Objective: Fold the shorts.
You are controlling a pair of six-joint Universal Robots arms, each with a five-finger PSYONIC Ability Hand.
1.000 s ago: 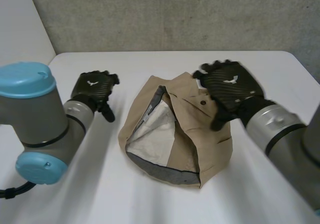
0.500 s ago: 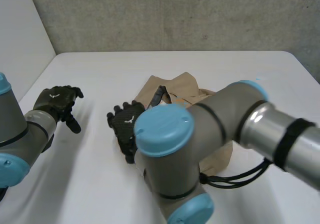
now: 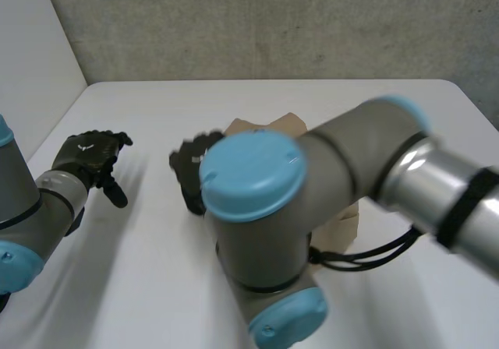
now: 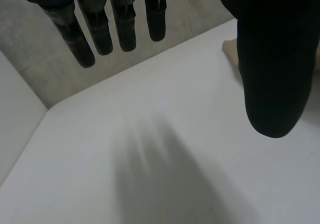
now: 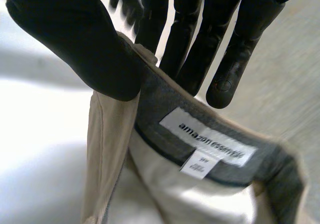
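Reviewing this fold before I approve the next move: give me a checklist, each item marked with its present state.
1. Right hand at the shorts: ok, it is at the edge of the grey-lined waistband, near the label.
2. Right hand's hold on the waistband: cannot tell.
3. Left hand free: ok, open over the bare table, holding nothing, apart from the shorts.
4. Shorts lying flat: not ok, the waistband gapes and white lining shows.
5. Head view of the shorts: not ok, the right arm covers most of them.
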